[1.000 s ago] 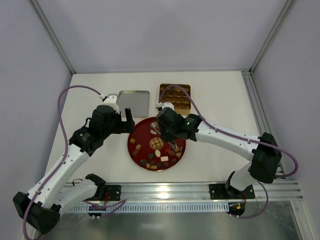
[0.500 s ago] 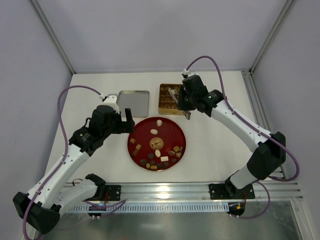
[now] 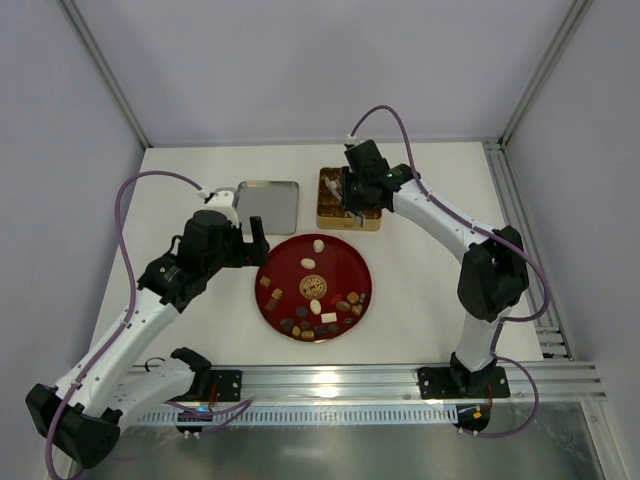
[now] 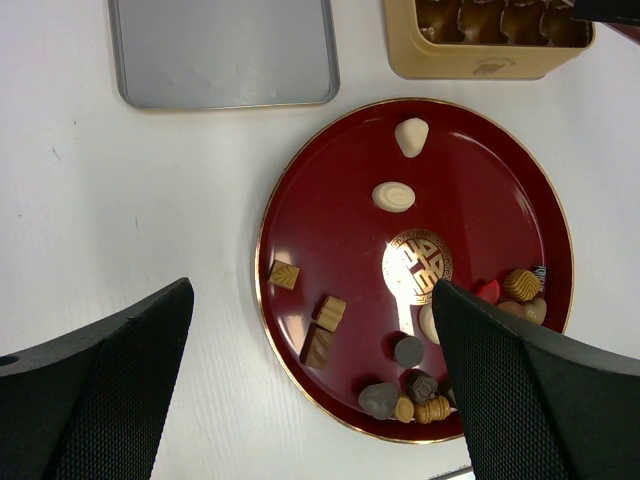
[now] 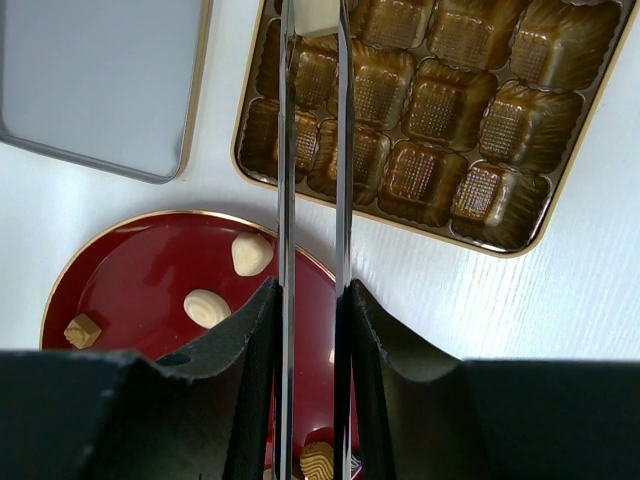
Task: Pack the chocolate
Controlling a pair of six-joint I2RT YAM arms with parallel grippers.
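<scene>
The chocolate lies as several small dark, light brown and cream candies (image 3: 318,318) on a round red plate (image 3: 290,262); it also shows in the left wrist view (image 4: 394,196). My right gripper (image 3: 352,190) hovers over the left part of the gold gridded tin (image 3: 370,215). In the right wrist view it (image 5: 312,290) is shut on metal tweezers (image 5: 287,150), whose tips pinch a cream-white candy (image 5: 318,15) above the tin's far-left cups (image 5: 430,110). My left gripper (image 3: 255,235) is open and empty, hovering at the plate's left edge (image 4: 312,330).
A flat grey tin lid (image 3: 267,206) lies left of the gold tin and behind the plate; it also shows in both wrist views (image 4: 220,50) (image 5: 100,80). A metal rail runs along the table's near edge (image 3: 330,380).
My right arm has lifted off the red plate and swung back to the gold tin, then shifted to the tin's left side, with a white candy in the tweezers. The left arm has not moved.
</scene>
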